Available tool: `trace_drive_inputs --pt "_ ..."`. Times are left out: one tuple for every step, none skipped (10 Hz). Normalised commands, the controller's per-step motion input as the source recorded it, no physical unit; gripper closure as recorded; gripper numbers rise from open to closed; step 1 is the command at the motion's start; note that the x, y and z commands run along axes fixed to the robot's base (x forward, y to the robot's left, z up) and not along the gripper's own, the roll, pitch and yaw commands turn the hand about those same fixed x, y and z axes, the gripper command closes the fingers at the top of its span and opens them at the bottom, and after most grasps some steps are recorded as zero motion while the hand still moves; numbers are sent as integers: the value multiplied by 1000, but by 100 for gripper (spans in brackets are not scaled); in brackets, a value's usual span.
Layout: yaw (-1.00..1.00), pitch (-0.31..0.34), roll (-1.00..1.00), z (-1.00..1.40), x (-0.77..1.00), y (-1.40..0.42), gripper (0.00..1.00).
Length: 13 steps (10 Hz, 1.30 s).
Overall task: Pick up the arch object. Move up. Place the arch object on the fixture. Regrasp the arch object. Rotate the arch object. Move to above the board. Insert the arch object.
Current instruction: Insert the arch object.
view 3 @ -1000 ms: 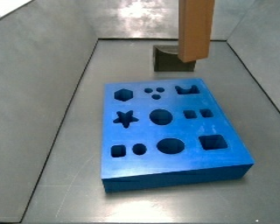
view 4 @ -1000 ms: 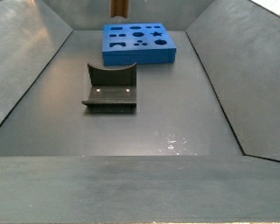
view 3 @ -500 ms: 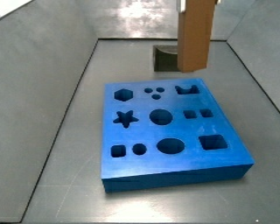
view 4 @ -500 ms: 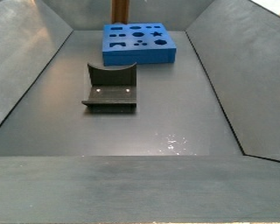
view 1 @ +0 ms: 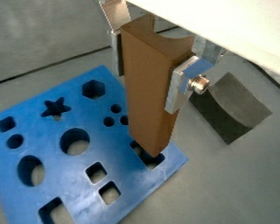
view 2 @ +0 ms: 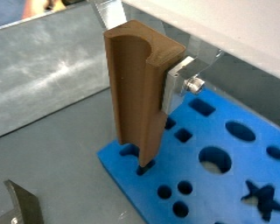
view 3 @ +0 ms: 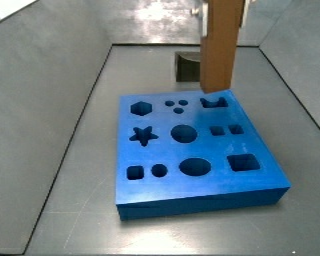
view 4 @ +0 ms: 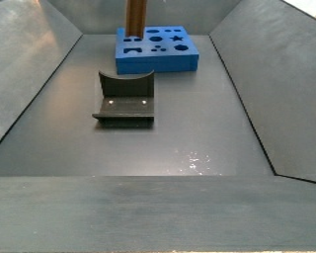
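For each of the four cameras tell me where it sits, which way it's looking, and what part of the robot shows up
Wrist view: rides on the arm, looks down the upright arch object onto the board; gripper clamps it.
Wrist view: also on the arm, from another side; arch object, gripper, board.
Side view: beyond the board, looks across it toward the fixture; fingertips visible at the top.
Side view: opposite end, fixture near, board far.
Shared: all show arch object and board.

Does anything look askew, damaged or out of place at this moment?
Nothing stands out. The end effector holds the arch object upright, its lower end at a cutout near the corner of the board. The board looks intact, and the fixture stands apart from it on the floor.
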Motion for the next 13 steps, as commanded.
trace_drive_inputs --pt "-14 -7 0 0 0 -34 100" --pt "0 0 0 -43 0 6 100" --pt "-326 154 101 -320 37 -23 100" --pt "-323 199 57 -103 77 0 100" --pt "0 0 0 -40 0 0 100" --pt "-29 59 10 -209 -34 37 100" --pt "-46 136 64 -340 -11 6 100" --pt "-31 81 7 -149 -46 17 100" --pt "0 1 14 0 0 -6 100" --pt "0 394 134 17 109 -94 100" --pt "-54 500 140 197 194 -46 100" --pt "0 90 43 26 9 0 100" --pt "0 0 0 -17 0 0 100"
